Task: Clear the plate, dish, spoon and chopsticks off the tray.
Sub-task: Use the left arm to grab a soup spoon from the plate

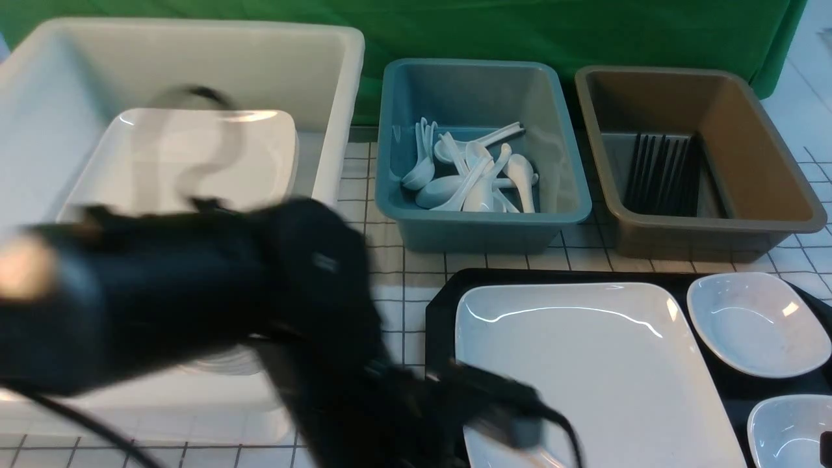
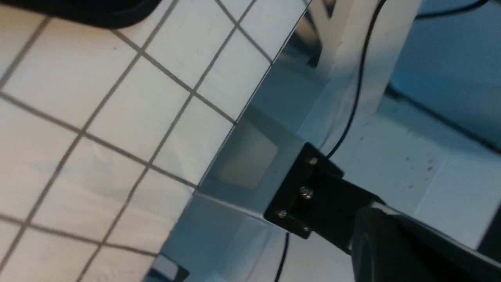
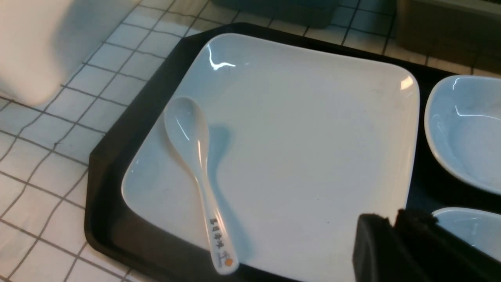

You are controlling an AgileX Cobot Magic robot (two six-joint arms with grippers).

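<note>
- Black tray (image 3: 102, 184) sits on the tiled table (image 1: 403, 286), we see.
- Plate (image 3: 305, 149) fills the tray's left part; small dishes (image 3: 465, 129) lie just right of it.
- Spoon (image 3: 195, 156) rests on the plate, bowl upward, by its left edge.
- Left gripper (image 1: 513, 421), blurred, is closed; of the right gripper (image 3: 393, 220) we cannot tell how wide it stands.

White grid-lined table (image 1: 403, 305) bears four items. Blue tub (image 1: 481, 231) stands at the rear. White tub (image 1: 338, 130) sits beside its left, brown tub (image 1: 715, 237) beside its right, and black tray (image 1: 439, 325) in front, apart.
</note>
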